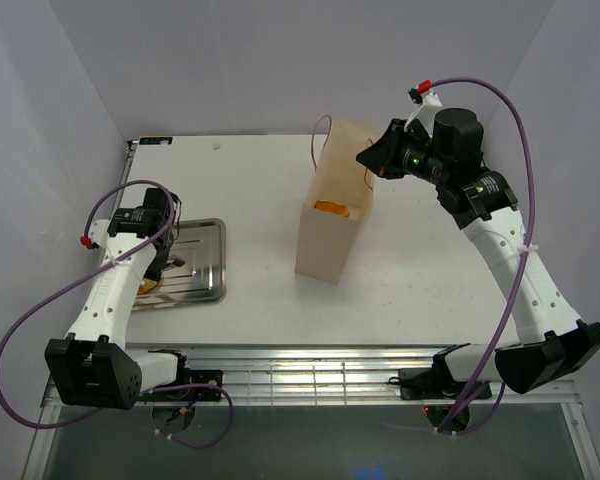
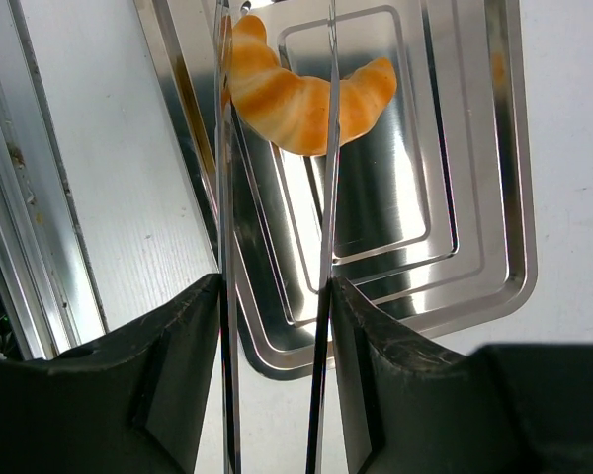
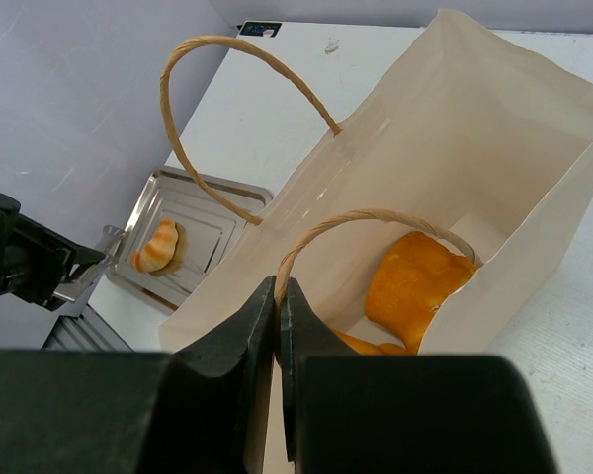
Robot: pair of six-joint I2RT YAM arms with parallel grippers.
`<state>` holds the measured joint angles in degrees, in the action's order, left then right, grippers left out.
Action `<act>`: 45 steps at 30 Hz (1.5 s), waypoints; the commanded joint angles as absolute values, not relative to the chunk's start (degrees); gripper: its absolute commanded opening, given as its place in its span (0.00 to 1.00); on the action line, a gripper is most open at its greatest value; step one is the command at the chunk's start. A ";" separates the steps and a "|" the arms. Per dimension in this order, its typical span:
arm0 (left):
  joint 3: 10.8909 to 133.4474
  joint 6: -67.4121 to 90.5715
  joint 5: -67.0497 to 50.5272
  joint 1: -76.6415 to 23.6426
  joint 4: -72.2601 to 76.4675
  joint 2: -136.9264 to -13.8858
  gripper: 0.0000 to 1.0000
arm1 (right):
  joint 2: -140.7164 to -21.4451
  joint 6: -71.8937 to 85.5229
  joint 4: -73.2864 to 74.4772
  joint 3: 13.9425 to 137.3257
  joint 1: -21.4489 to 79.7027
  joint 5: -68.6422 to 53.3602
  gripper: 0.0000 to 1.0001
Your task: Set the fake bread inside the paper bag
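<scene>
The paper bag (image 1: 330,235) stands upright mid-table, open at the top. Golden-orange fake bread (image 3: 415,281) lies in its bottom and also shows from above (image 1: 331,208). My right gripper (image 3: 278,291) is shut on the bag's near string handle (image 3: 376,215) at the rim (image 1: 368,160). One croissant-shaped bread (image 2: 301,99) lies on the silver tray (image 2: 474,197). My left gripper (image 2: 277,296) is part open around long metal tweezers (image 2: 326,197). Their two blades cross over the croissant, and the tips are cut off by the top edge.
The tray (image 1: 205,275) sits at the table's left near edge, under my left arm. The bag's second handle (image 3: 193,89) arches free on the far side. Walls close in the table at the back and both sides.
</scene>
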<state>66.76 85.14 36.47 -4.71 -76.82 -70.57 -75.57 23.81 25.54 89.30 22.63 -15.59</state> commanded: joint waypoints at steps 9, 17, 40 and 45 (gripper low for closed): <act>63.90 85.43 35.77 -4.22 -80.33 -68.56 0.55 | -74.44 23.91 23.73 90.62 23.03 -16.70 0.11; 62.84 86.04 36.04 -4.22 -80.24 -68.73 0.55 | -74.27 24.08 23.64 90.26 22.94 -16.79 0.11; 61.26 84.47 35.42 -2.73 -76.99 -72.51 0.55 | -74.62 23.99 24.17 90.97 23.03 -16.70 0.12; 60.65 83.58 34.54 -2.55 -75.77 -72.95 0.55 | -74.62 24.08 24.17 90.88 23.03 -16.70 0.12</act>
<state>61.30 84.49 34.79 -3.05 -76.29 -72.99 -75.57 24.01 25.56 89.32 22.76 -16.25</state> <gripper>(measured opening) 0.552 0.119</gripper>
